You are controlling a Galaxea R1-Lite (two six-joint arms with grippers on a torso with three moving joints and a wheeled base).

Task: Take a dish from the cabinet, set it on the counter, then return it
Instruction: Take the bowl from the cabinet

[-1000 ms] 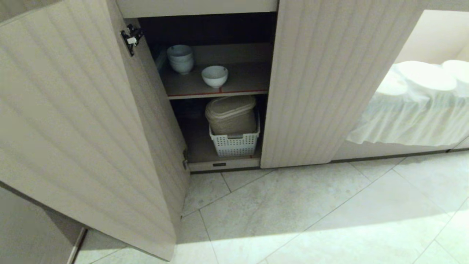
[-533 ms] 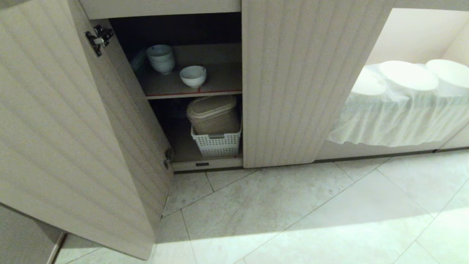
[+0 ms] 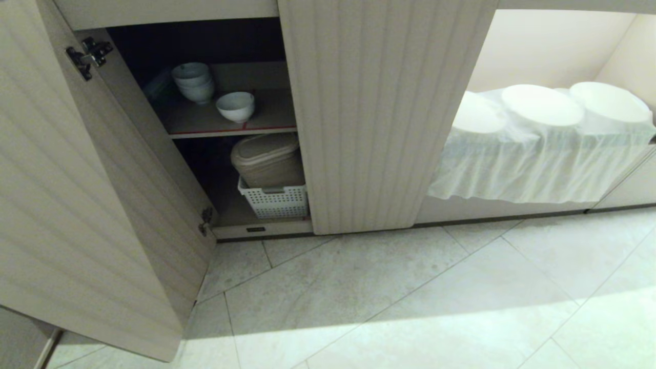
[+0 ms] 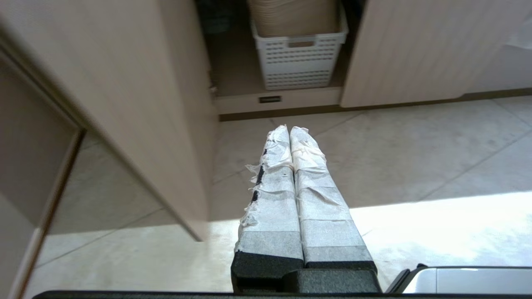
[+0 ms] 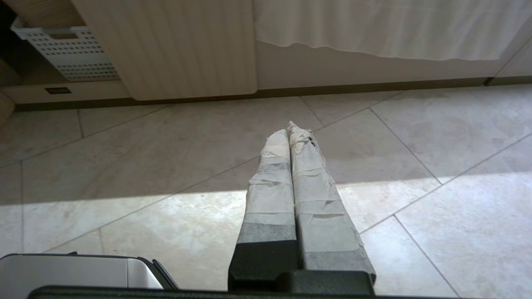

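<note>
On the cabinet's [image 3: 384,118] upper shelf, the dish [image 3: 235,106] sits untouched. Left gripper [image 4: 289,132] and right gripper [image 5: 289,129] both closed, empty, low over floor. Approach phase; next needs opening, reaching in.

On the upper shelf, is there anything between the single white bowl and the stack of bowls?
No. In the head view, only bare brown shelf lies between the single dish and the stack of bowls behind it.

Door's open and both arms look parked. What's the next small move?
Probably raise the left gripper toward the single white bowl on the upper shelf: both it and the right gripper hang shut over the floor.
</note>
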